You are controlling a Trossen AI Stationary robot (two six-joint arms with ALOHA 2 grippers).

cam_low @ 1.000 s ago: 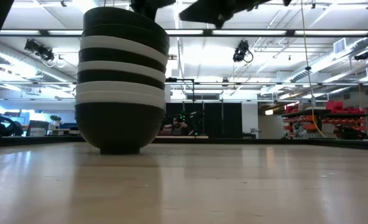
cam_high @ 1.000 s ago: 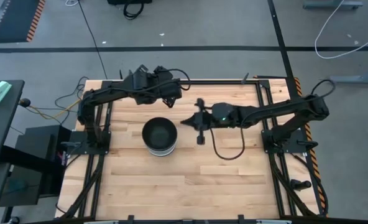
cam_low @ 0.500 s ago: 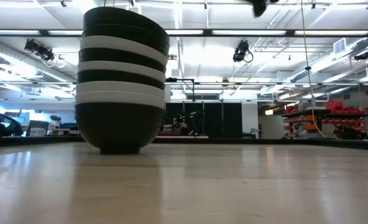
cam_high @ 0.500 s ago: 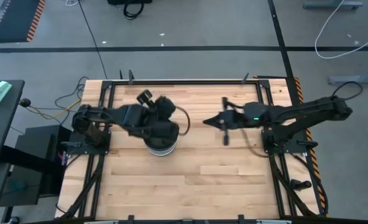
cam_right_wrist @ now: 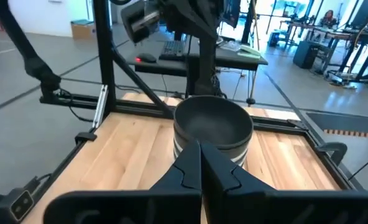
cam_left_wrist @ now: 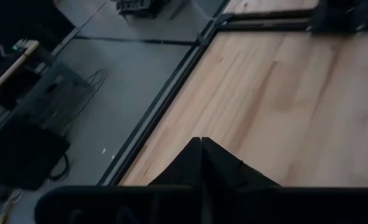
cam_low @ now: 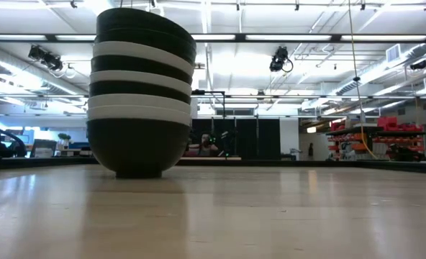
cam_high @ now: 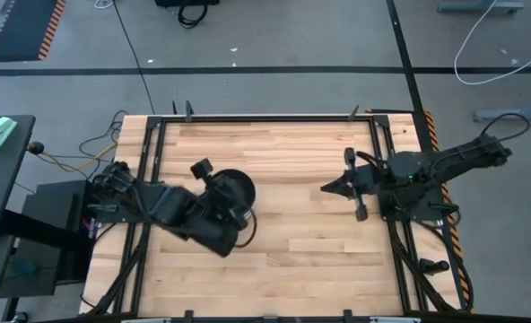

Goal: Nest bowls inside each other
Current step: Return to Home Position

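While bowls stand nested in one stack, left end effector and right end effector clenched, empty.

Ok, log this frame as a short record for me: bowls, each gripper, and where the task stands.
bowls: one nested stack of black and white bowls on the table, left of centre
top bowl: black
loose bowls: none in view
left gripper: shut, empty, arm folded over the table's left part
right gripper: shut, empty, near the table's right side, apart from the stack
task status: nesting looks finished
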